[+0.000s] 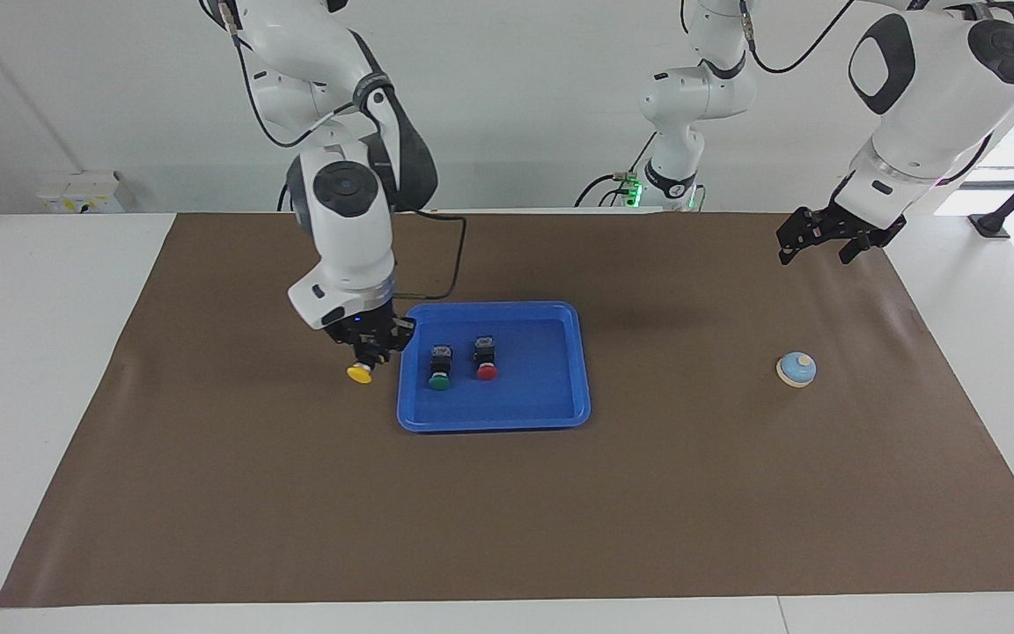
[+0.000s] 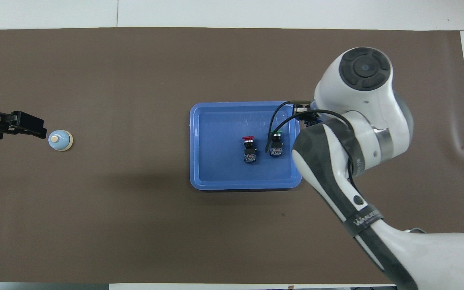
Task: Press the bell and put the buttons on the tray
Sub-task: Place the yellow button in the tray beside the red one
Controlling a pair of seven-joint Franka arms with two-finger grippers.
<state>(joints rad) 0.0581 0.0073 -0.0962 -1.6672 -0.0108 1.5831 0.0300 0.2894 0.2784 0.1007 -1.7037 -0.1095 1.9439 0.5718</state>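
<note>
My right gripper (image 1: 372, 352) is shut on the yellow button (image 1: 360, 373) and holds it in the air at the rim of the blue tray (image 1: 535, 414) toward the right arm's end. The green button (image 1: 439, 367) and the red button (image 1: 486, 361) lie side by side in the tray. In the overhead view the right arm (image 2: 361, 100) hides that gripper and the yellow button; the tray (image 2: 216, 121), red button (image 2: 249, 149) and green button (image 2: 275, 146) show. The bell (image 1: 797, 369) sits on the mat toward the left arm's end. My left gripper (image 1: 819, 249) waits open, raised beside the bell (image 2: 60, 140).
A brown mat (image 1: 507, 511) covers the table, with white table edge (image 1: 32, 352) around it. The right arm's black cable (image 1: 437, 264) hangs near the tray's corner.
</note>
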